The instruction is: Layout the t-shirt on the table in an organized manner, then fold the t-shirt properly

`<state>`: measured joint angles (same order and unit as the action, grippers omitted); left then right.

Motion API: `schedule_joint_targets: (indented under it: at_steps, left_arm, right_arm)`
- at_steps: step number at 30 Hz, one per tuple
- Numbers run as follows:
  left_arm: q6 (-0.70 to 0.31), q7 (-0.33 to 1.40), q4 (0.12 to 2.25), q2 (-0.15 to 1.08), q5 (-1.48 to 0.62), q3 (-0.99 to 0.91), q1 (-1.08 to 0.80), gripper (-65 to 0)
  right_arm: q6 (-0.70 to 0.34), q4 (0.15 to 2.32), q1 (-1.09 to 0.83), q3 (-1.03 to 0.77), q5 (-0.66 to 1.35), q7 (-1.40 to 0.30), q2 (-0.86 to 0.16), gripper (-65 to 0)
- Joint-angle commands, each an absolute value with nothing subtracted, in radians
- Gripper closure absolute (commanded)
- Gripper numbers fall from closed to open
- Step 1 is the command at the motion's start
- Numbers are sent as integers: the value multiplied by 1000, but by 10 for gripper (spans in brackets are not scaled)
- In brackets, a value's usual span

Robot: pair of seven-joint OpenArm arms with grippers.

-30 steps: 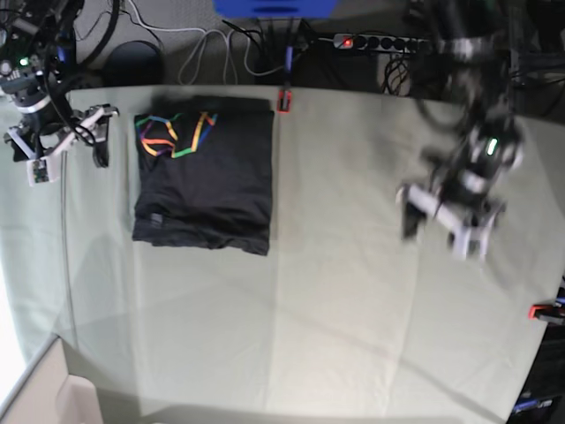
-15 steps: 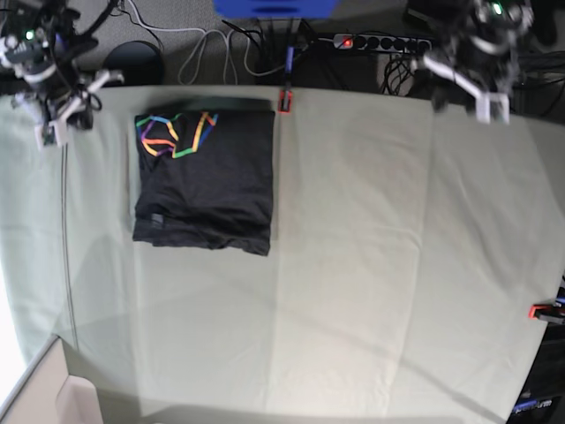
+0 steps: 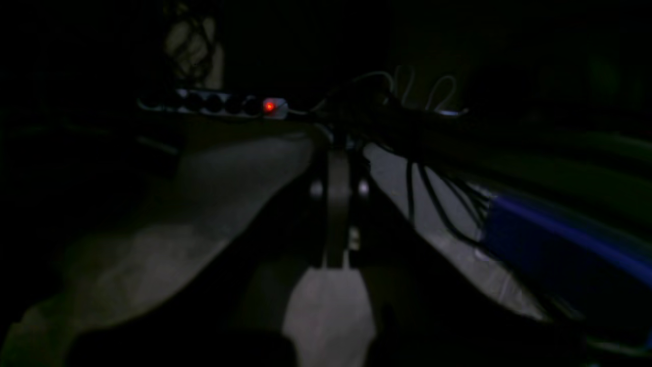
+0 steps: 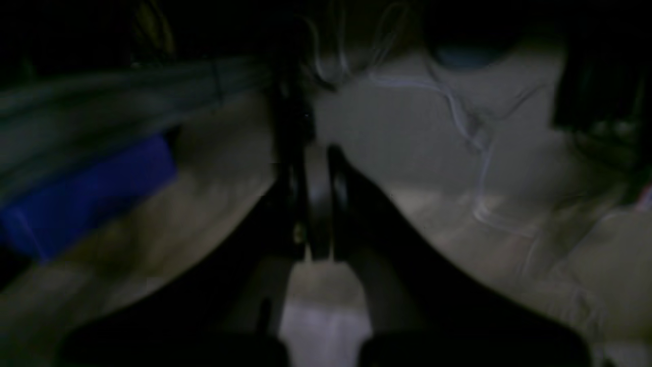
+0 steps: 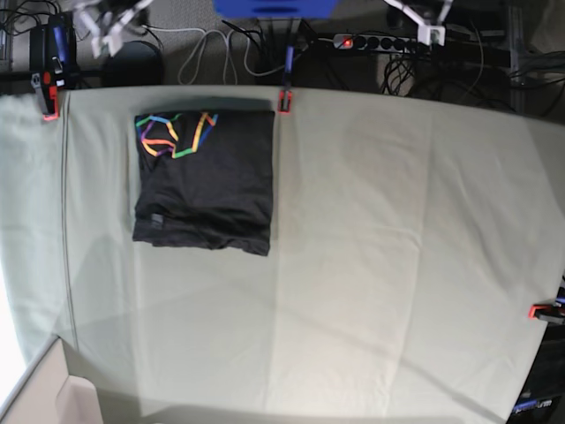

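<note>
jaws well apart from folded t-shirt [image 5: 205, 179]

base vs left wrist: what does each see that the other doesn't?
Base only: the folded t-shirt lying on the table, and the red clamps at its edges. Left wrist only: the left claw close up, shut and holding nothing, over dim floor. Both: the power strip with its red light, the cables beside it, and the blue box.

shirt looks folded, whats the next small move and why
Probably none beyond parking: the t-shirt lies as a neat folded rectangle on the table, print showing at its top edge. Both grippers, left and right, are shut, empty and off the table at the far edge.
</note>
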<state>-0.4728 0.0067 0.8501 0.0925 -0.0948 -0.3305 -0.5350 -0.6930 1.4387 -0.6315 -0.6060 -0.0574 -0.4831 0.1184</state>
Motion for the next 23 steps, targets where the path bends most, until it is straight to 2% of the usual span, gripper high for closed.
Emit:
schedule_joint_targets:
  at_steps: [1, 7, 10, 13, 15, 17, 20, 23]
  left_arm:
    - [-479, -39, 774, 111, -97, -311, -518, 0]
    - [-483, -226, 150, 165, -97, -120, -226, 0]
    - [-478, -262, 30, 157, -107, -47, -153, 0]
    - [-476, -189, 31, 128, -108, -50, -134, 0]
    - [-475, -153, 31, 116, -108, -76, -133, 0]
    - [-475, -136, 31, 105, -107, -93, -124, 0]
    - [-386, -133, 31, 88, -99, -88, -105, 0]
    - [-298, -133, 31, 85, -97, -88, -101, 0]
  right_arm:
    - [-698, 1402, -630, -610, -73, -435, 120, 0]
    - [-698, 978, -519, -608, -136, -117, 110, 0]
    - [-698, 688, -444, -608, -137, 50, 70, 0]
    - [-698, 277, -334, -608, -139, 305, -2, 0]
    - [-568, 84, -289, -590, -142, 515, -24, 0]
    - [-412, 28, -280, -516, -142, 657, -21, 0]
    - [-137, 62, -282, -338, -142, 653, 1, 0]
    - [61, 90, -282, -197, -142, 584, 4, 0]
